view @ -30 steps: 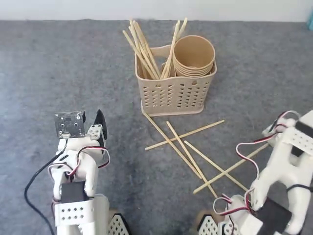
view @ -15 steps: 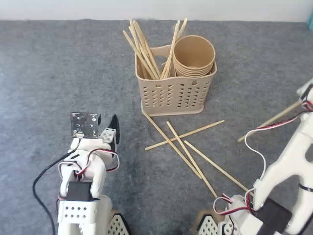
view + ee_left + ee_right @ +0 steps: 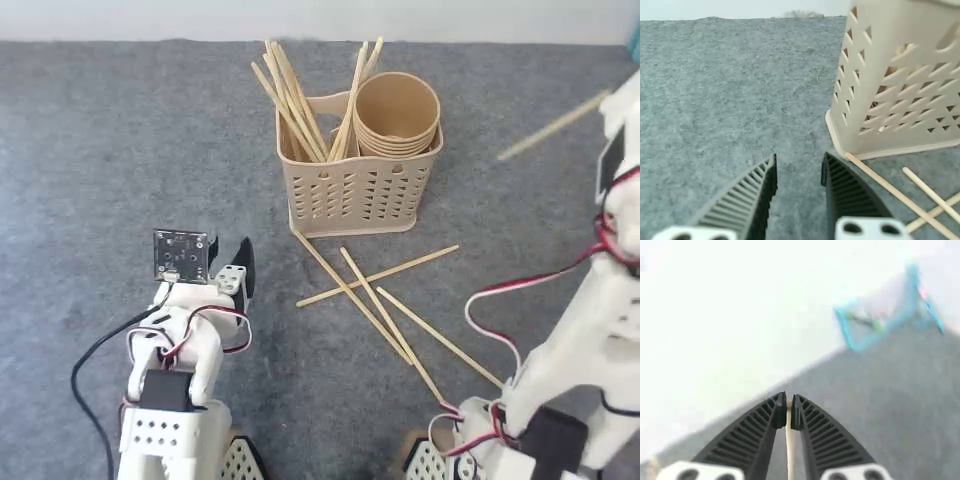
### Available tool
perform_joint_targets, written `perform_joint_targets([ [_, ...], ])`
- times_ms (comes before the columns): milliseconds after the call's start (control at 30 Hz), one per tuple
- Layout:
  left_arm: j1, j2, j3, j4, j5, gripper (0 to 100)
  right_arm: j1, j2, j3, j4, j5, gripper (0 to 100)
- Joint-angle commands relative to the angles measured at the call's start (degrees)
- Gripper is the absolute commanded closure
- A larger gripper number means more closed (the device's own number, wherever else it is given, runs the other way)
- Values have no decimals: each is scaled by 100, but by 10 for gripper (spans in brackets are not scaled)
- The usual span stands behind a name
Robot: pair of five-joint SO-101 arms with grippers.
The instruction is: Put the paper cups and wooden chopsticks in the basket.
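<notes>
The beige slotted basket [image 3: 350, 190] stands at the back middle of the grey mat, holding stacked paper cups [image 3: 397, 110] and several upright chopsticks [image 3: 300, 100]. Several more chopsticks [image 3: 380, 290] lie crossed on the mat in front of it. My right gripper [image 3: 788, 405] is raised at the far right, shut on one chopstick [image 3: 555, 125] that sticks out in the air to the right of the basket. At the front left my left gripper [image 3: 799, 165] hovers low over the mat, open and holding nothing, with the basket [image 3: 895, 85] and loose chopsticks [image 3: 890, 192] just ahead.
A blue frame-like object [image 3: 880, 322] lies off the mat behind the right arm. Bare mat [image 3: 120, 140] stretches across the left side.
The right arm has lifted a chopstick off the mat and swung it up toward the back right. The left arm has crept to the right, toward the basket.
</notes>
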Motion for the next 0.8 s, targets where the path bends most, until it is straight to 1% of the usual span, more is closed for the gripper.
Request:
perform_joint_targets([
  [0, 97, -35, -136, 26, 97, 862, -593, -312, -993, -4, 88, 991],
  [167, 492, -26, -224, 185, 105, 862, -1367, -303, -1618, -303, 88, 991],
  [300, 527, -26, -268, 185, 352, 862, -1903, -295, -1662, -848, 88, 991],
  [400, 545, -26, -286, 149, 378, 862, -2308, -251, -1644, -1200, 88, 991],
  [500, 747, 70, -479, 264, 404, 862, -2774, -198, -1635, -1385, 35, 991],
  [633, 932, 844, -725, 141, 519, 862, -3152, 101, -1635, -1385, -88, 991],
  [767, 941, 1864, -1112, -167, 536, 862, -3213, 611, -1635, -1332, -105, 991],
])
